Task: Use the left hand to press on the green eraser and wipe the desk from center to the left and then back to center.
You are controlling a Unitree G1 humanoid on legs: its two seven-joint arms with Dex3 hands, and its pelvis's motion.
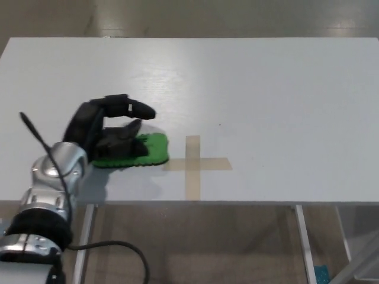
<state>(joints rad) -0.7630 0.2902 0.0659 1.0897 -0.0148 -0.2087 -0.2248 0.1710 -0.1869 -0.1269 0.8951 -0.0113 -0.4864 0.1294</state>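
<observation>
A flat green eraser (148, 151) with a scalloped front edge lies on the white desk (249, 89), left of a tan tape cross (194, 164). My left hand (109, 133) rests on top of the eraser's left part, palm and thumb pressing down on it. Its two black fingers arch forward above the eraser toward the right. The silver wrist (56, 171) comes in from the lower left with a black cable looping off it. The right hand does not show.
The tape cross marks the desk's centre near the front edge (237, 204). Below the edge, a desk leg (305, 242) and tan floor show. The desk's left edge (6, 50) is close to my forearm.
</observation>
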